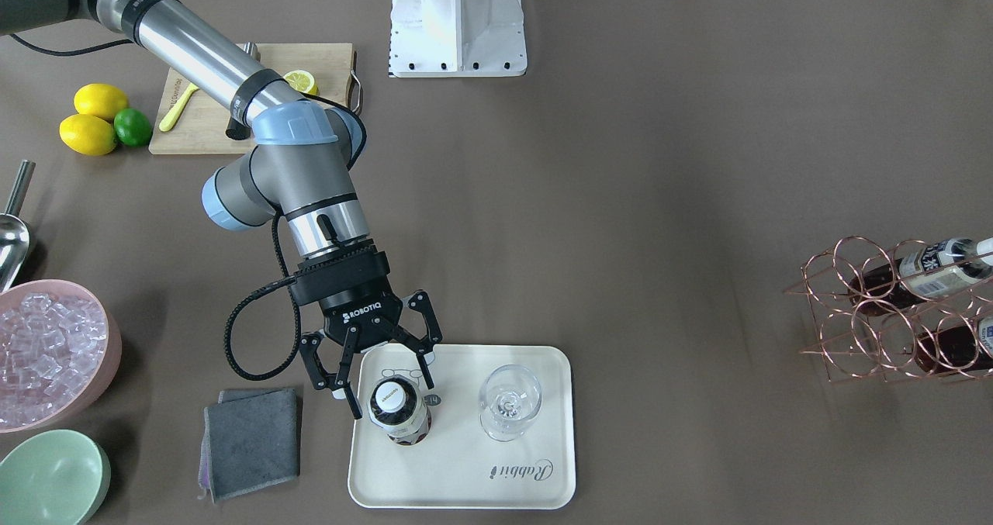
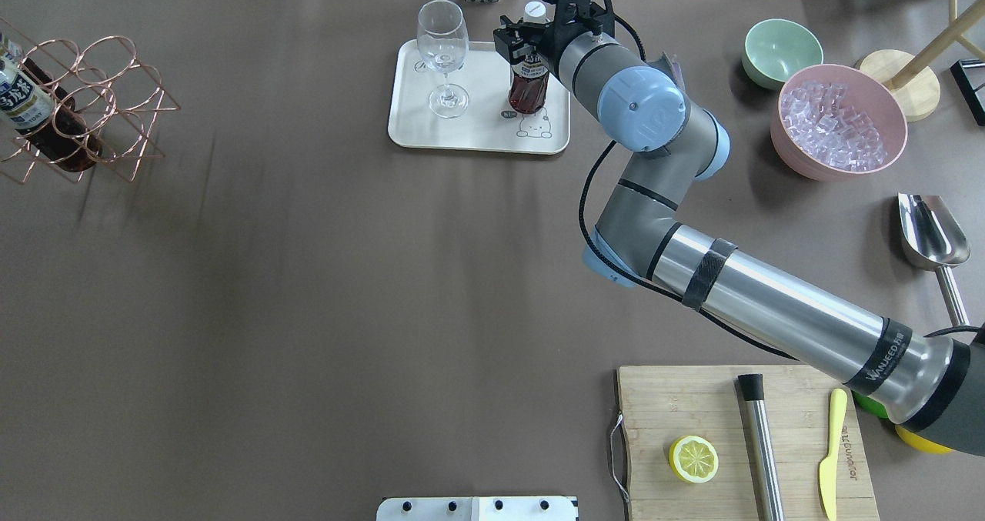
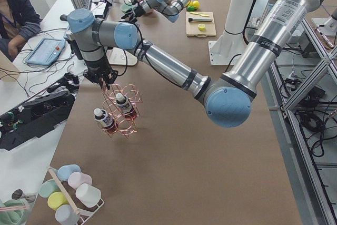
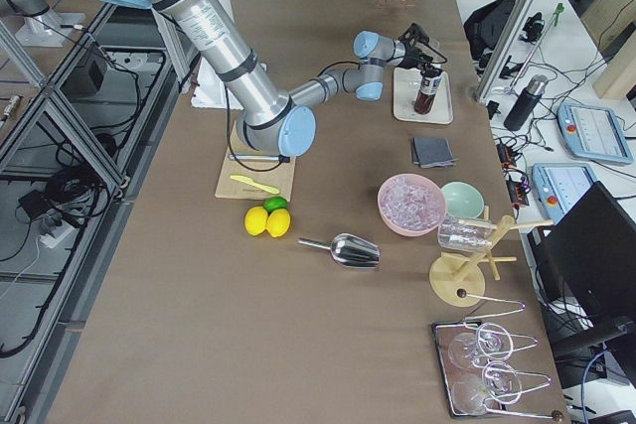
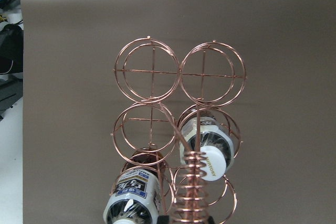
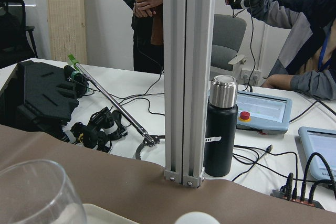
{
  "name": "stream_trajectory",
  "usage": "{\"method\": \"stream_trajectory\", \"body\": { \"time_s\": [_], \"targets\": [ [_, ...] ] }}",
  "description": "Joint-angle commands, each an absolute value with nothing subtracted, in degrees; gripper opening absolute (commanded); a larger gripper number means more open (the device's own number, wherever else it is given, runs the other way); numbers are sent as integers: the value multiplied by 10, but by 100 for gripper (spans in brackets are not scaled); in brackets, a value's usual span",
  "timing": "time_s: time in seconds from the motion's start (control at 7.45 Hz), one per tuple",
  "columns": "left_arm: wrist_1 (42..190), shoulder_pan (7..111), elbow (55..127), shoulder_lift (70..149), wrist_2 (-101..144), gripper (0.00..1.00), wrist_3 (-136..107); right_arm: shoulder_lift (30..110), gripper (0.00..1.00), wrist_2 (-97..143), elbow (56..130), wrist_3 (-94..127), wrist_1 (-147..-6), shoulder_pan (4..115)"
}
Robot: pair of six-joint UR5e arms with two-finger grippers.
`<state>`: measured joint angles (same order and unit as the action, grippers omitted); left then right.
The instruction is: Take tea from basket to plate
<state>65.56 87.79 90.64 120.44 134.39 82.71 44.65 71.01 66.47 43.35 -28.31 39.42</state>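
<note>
One tea (image 1: pixel 398 415) stood upright on the plate (image 1: pixel 465 463), my right tool (image 1: pixel 390 392) spread around it. Two bottles (image 1: pixel 923 269) lay in the basket (image 1: pixel 857 239). I could not tell the left tool's (image 3: pixel 107 80) state.

A robotics lab: aluminium framing (image 6: pixel 182 77), teach pendants (image 6: pixel 261 111) and operators (image 6: pixel 307 45) surround the robot's table (image 2: pixel 308 275)

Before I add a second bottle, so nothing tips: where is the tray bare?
Bare: the tray strip along the Rabbit-script edge, and the gap between bottle and glass. Crowded: around the bottle, which the open right gripper straddles.
</note>
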Motion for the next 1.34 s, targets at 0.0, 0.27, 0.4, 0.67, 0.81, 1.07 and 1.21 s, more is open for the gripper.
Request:
{"method": "stream_trajectory", "body": {
  "time_s": [0.0,0.27,0.4,0.67,0.81,1.07,1.21],
  "targets": [
    [703,880,849,1205,1341,0,832,448,100,709,665,424,-286,397],
    [736,880,812,1205,1339,0,833,448,100,715,699,417,-298,400],
    [752,879,788,1208,1340,0,839,460,100,726,781,417,-383,402],
    [789,879,759,1210,1339,0,839,486,100,745,917,417,-531,402],
    [790,879,758,1210,1339,0,838,531,100,755,965,419,-536,404],
    [801,876,753,1209,1339,0,838,696,100,783,1074,441,-535,415],
    [801,877,754,1210,1339,0,837,784,100,831,1121,459,-532,423]
  ]
}}
